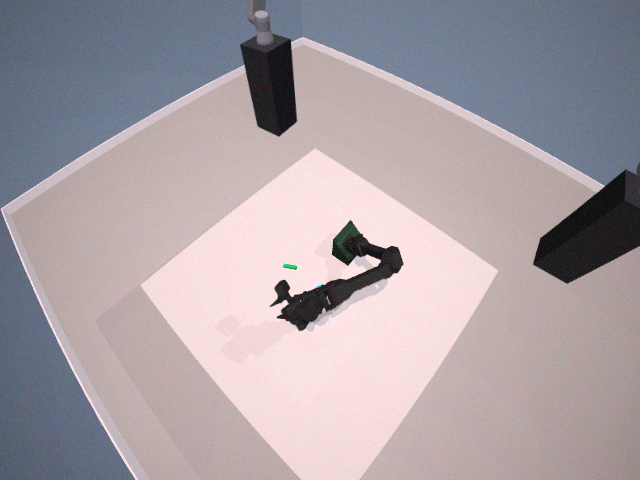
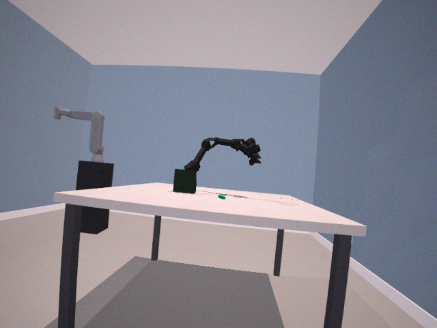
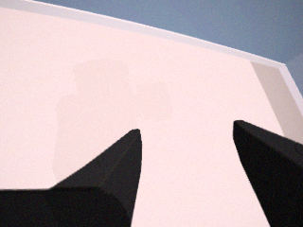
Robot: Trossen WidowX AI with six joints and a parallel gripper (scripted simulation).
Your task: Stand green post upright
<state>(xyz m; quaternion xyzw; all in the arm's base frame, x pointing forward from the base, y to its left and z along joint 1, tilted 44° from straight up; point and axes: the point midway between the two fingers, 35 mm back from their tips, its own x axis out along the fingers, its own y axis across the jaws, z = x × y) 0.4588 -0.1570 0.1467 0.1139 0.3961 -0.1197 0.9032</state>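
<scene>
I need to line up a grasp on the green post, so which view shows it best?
The top view: the green post lies flat on the white table, whole and unobstructed, its long axis clear, apart from the open end effector. The exterior view shows it only as a small, foreshortened sliver. The wrist view misses it entirely.
</scene>
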